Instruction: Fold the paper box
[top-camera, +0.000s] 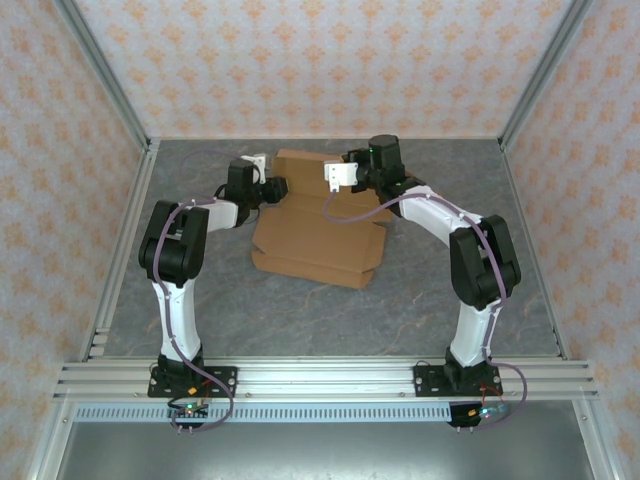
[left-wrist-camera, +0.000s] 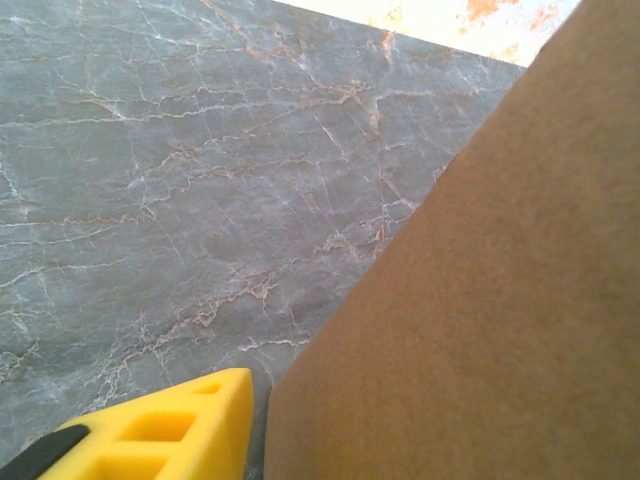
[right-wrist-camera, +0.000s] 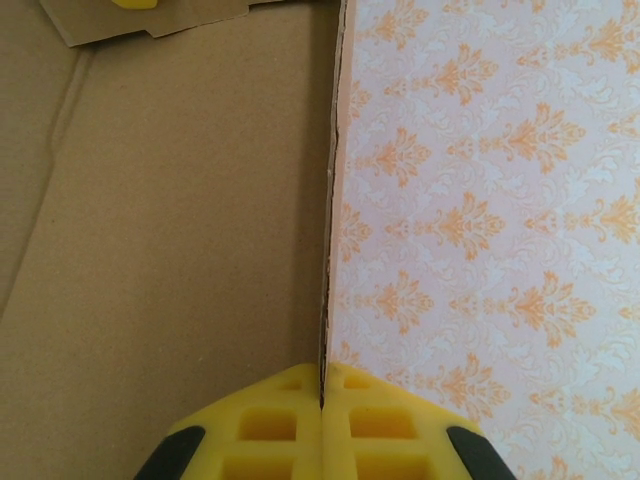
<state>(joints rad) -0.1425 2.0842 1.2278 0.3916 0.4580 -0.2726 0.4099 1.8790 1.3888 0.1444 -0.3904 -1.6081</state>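
Two grippers at the box (top-camera: 318, 238).
We judge it light, stiff cardboard; the right gripper (right-wrist-camera: 322, 388) pinches its raised far edge; whether the left gripper (top-camera: 262, 168) holds, we cannot tell.

Paper box (left-wrist-camera: 480, 300) cut off at the left wrist view's right and bottom edges.

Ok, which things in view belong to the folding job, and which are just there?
Job: paper box; right fingers, pinching its edge; left fingers, beside it.
Just there: grey table; patterned walls.
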